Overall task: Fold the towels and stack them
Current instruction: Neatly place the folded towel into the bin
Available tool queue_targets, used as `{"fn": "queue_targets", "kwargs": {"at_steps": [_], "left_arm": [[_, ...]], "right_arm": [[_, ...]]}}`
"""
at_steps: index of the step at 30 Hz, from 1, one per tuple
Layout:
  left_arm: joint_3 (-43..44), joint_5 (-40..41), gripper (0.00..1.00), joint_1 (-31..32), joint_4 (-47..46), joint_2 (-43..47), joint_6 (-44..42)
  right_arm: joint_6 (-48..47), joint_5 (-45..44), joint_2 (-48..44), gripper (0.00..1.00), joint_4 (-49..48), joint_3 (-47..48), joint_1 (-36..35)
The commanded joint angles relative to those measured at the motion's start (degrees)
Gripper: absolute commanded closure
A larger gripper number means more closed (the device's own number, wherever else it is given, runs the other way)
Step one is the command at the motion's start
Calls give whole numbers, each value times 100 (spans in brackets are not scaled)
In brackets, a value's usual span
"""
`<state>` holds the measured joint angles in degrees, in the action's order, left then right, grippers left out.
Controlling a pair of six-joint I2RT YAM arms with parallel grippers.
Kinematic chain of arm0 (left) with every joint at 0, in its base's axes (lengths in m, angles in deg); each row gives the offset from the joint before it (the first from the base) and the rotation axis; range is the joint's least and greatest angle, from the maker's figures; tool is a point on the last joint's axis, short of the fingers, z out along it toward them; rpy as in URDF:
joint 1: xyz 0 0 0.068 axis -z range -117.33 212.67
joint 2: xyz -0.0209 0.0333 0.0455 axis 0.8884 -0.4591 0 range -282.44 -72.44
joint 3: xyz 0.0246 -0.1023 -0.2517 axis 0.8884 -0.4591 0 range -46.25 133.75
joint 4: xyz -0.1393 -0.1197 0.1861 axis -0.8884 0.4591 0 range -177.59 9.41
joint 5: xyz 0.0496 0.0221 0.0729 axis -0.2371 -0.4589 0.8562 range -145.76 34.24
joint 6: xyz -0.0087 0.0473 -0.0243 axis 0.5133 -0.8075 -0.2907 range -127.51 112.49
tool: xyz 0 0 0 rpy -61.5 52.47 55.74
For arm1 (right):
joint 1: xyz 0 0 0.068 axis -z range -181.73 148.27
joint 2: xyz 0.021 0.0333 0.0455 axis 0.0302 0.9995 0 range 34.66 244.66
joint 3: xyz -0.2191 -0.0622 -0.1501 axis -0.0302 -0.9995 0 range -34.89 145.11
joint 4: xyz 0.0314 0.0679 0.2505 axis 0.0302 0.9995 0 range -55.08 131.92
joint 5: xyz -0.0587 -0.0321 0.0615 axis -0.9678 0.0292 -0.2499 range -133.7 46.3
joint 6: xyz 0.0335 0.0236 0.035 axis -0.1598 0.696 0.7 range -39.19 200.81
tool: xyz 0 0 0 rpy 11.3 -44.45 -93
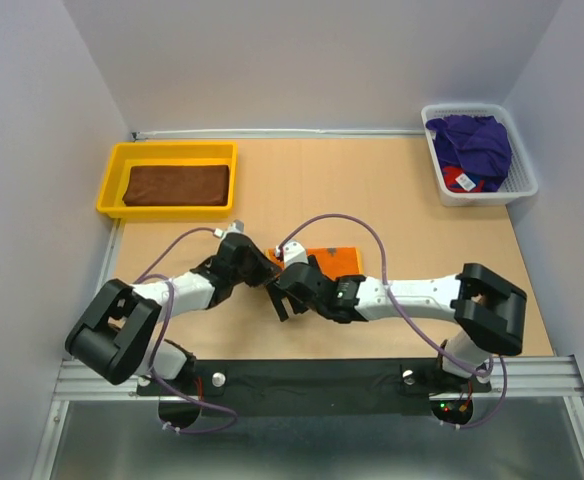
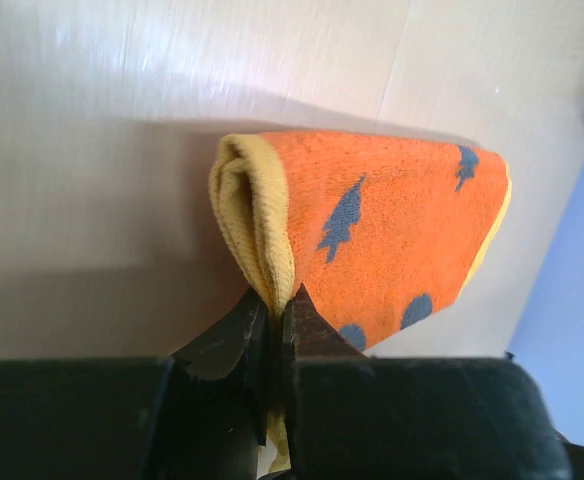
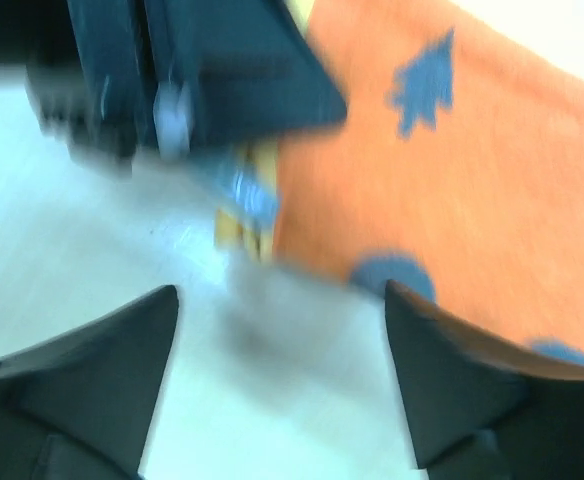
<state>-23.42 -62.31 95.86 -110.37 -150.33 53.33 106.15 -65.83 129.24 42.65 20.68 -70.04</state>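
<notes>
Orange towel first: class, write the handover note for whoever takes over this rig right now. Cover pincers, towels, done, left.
Pincers: the left pincer is shut on the yellow edge of the orange towel, folded over on the table. The right pincer is open beside it, holding nothing.
Done: the brown towel lies folded in the yellow tray.
Left: finish and stack the orange one. The purple towel and red towel are bunched in the white basket.

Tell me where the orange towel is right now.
In the top view the orange towel sits folded near mid-table, just beyond both wrists, between the yellow tray at left and the white basket at right. The left gripper pinches its yellow edge.
</notes>
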Motion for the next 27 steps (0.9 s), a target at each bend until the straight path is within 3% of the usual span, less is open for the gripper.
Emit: {"fn": "queue_targets", "kwargs": {"at_steps": [1,8,15,20,27], "left_arm": [[976,268,96,-416,1044,-33,-1324],[3322,505,98,-1357,2840,-1208,-3145],[5825,365,98,-2061,3991,-2485,-4026],[6979,399,100,-2483,4589,-3003,-4571],[8280,1322,100,-3116,5486,-3549,-5345]], "right_arm": [[-12,-301,-590,0,-193,-204,20],[-73,-283,-1302,0,18,-573,46],[-196,-222,-1478,0,132,-793,46],[-302,-160,-1294,0,255,-767,55],[-592,-116,-986,0,466,-434,73]]}}
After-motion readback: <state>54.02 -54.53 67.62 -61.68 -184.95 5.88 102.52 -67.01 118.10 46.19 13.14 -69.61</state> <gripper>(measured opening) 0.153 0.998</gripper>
